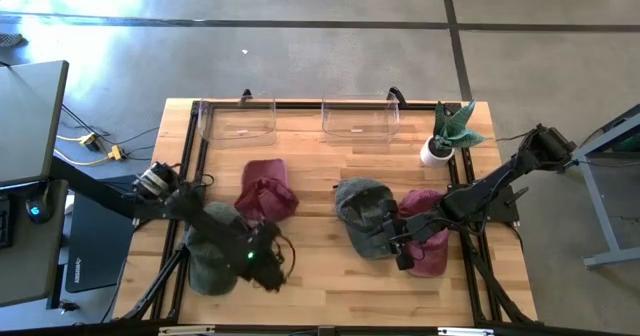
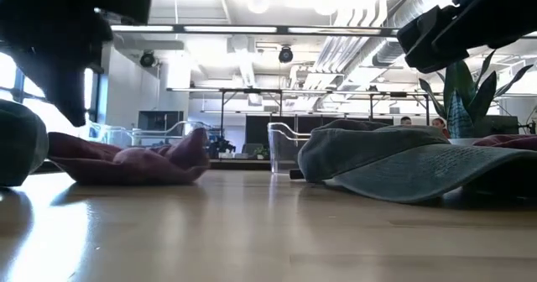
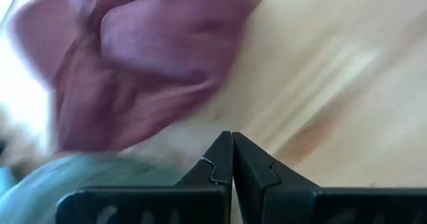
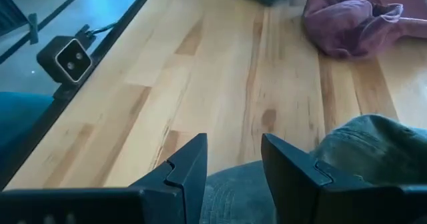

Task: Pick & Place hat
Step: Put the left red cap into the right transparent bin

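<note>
Left gripper [image 3: 232, 159]: jaws pressed together on nothing, low near the desk's front-left corner, beside a grey-green hat [image 1: 212, 254] and just in front of a maroon hat [image 1: 264, 190]. Right gripper [image 4: 233, 159]: jaws spread, poised over a grey hat [image 1: 364, 216] at mid-desk, gripping nothing. Just right of it, a second maroon hat [image 1: 428, 238]. Along the far edge of the desk [image 1: 320, 286], two clear bins, left bin [image 1: 238, 121] and right bin [image 1: 361, 118], nothing visible inside either. Near the far-right corner, a potted plant [image 1: 445, 134].
</note>
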